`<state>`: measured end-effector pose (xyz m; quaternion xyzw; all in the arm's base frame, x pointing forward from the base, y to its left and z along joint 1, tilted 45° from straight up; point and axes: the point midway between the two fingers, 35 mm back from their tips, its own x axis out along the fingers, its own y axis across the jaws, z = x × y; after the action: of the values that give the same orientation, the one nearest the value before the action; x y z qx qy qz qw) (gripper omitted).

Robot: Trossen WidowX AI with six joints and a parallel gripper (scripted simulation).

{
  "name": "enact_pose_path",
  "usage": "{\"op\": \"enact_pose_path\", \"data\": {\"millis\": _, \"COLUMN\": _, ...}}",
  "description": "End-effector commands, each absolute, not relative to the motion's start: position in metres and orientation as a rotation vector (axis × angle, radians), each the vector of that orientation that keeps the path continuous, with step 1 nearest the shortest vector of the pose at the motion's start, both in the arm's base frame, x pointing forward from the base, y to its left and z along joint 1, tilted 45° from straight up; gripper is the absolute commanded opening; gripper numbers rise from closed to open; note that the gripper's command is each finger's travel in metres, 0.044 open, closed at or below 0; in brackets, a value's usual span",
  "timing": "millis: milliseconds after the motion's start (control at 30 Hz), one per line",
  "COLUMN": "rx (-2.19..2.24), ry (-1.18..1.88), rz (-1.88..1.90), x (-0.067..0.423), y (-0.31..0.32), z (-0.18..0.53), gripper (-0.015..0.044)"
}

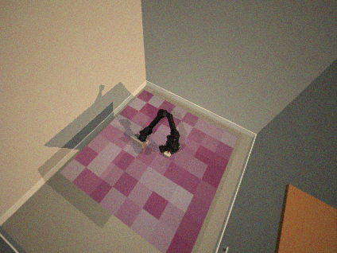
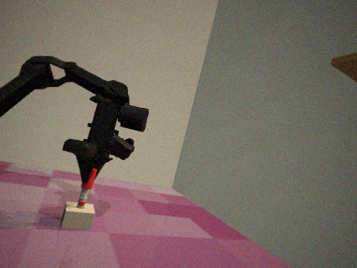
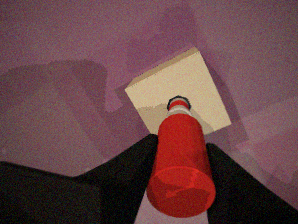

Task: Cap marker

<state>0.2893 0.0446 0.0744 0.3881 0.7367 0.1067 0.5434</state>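
Observation:
The cream holder block (image 1: 167,154) (image 2: 78,217) (image 3: 207,105) stands on the table. The marker (image 2: 83,196) (image 3: 179,112) stands in it, with its grey barrel and a red band at the base showing. My gripper (image 2: 88,181) (image 3: 180,146) is shut on the red cap (image 2: 90,179) (image 3: 181,155), pointing down above the block. The cap's lower end is at the marker's top and hides the tip, with the barrel showing below it. The cap leans slightly in the exterior view, roughly in line with the marker. How far it sits over the tip cannot be told.
The arm (image 1: 173,123) (image 2: 103,122) arches from its base over the pink checkered table top (image 1: 155,204) (image 2: 168,249). A pale box-like piece (image 1: 139,142) is by the arm's base. An orange-brown panel (image 1: 310,219) (image 2: 347,65) is off to the right, away from the arm.

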Motion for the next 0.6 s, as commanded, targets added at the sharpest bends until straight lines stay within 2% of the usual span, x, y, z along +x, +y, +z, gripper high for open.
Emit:
{"op": "enact_pose_path", "data": {"millis": 0, "rx": 0.931, "ry": 1.749, "rz": 0.252, "x": 0.288, "y": 0.05, "z": 0.07, "gripper": 0.0}}
{"op": "enact_pose_path", "data": {"millis": 567, "rx": 0.932, "ry": 1.749, "rz": 0.254, "x": 0.285, "y": 0.063, "z": 0.057, "gripper": 0.0}}
